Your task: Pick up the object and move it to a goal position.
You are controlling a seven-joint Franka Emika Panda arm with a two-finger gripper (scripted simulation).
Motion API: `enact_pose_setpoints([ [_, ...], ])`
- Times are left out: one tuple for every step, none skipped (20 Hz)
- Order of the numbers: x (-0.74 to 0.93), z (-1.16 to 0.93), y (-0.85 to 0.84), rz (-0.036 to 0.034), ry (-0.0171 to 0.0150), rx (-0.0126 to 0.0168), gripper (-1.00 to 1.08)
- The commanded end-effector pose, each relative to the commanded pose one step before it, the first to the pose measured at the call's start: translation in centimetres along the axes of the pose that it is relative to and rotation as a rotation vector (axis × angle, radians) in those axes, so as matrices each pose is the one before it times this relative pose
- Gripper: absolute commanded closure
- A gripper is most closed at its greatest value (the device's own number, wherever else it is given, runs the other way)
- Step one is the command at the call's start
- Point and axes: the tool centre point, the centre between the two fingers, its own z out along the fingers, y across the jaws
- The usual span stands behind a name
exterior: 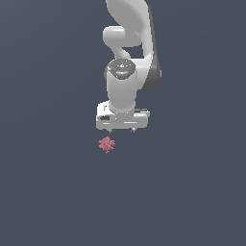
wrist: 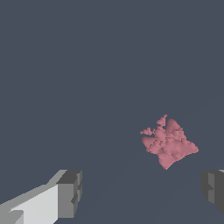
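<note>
**Open gripper hangs close to one pink lump**

The gripper [exterior: 121, 129] points straight down from the end of the white arm [exterior: 126, 72], and its fingers stand wide apart with nothing between them. The wrist view makes this plain: one grey finger pad [wrist: 70, 194] sits at one side of the frame and the other at the far side, with only bare dark floor [wrist: 87, 78] in the gap. Neither pad touches anything. In the exterior view the fingers show only as two short tips under the wide white hand body, so the spread is harder to judge there.

The lump [exterior: 106, 144] lies on the floor just below the gripper and a little toward the exterior view's left of it, near but apart from the fingertips. The wrist view shows the lump [wrist: 169, 142] much larger and in more detail: a pinkish-red, ragged cluster with small knobs and prongs along its edge. There it lies ahead of the fingers and closer to one pad than to the other, not centred in the gap.

The exterior view alone shows the arm, its stacked joints rising above the gripper toward the upper edge of the frame.

Counted: one arm, one gripper with two fingers, one lump.
</note>
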Motion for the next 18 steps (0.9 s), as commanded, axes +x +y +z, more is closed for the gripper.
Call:
enact_pose_setpoints([
  [-0.003,0.370,0.411,-0.03308,0.00054,-0.00050,-0.92],
  [-0.005,0.168,0.189,-0.01591,0.00043,-0.00020,-0.92],
  [-0.010,0.182,0.201,-0.01709,0.00043,-0.00020,-0.92],
  [-0.017,0.195,0.213,-0.01826,0.00044,-0.00019,-0.92],
  [-0.023,0.207,0.226,-0.01943,0.00048,-0.00018,-0.92],
  [-0.031,0.219,0.238,-0.02059,0.00053,-0.00017,-0.92],
  [-0.040,0.231,0.249,-0.02176,0.00057,-0.00016,-0.92],
  [-0.049,0.241,0.257,-0.02275,0.00060,-0.00014,-0.92],
  [-0.057,0.242,0.256,-0.02285,0.00062,-0.00012,-0.92],
  [-0.065,0.242,0.254,-0.02285,0.00064,-0.00009,-0.92],
  [-0.073,0.241,0.250,-0.02286,0.00066,-0.00007,-0.92],
  [-0.080,0.241,0.247,-0.02286,0.00068,-0.00005,-0.92],
  [-0.088,0.240,0.243,-0.02287,0.00070,-0.00003,-0.92],
  [-0.095,0.240,0.239,-0.02286,0.00073,-0.00001,-0.92],
  [-0.102,0.239,0.235,-0.02287,0.00076,0.00001,-0.92],
  [-0.109,0.238,0.231,-0.02287,0.00079,0.00003,-0.92],
  [-0.116,0.238,0.226,-0.02287,0.00082,0.00004,-0.92],
  [-0.122,0.237,0.222,-0.02287,0.00085,0.00005,-0.92],
])
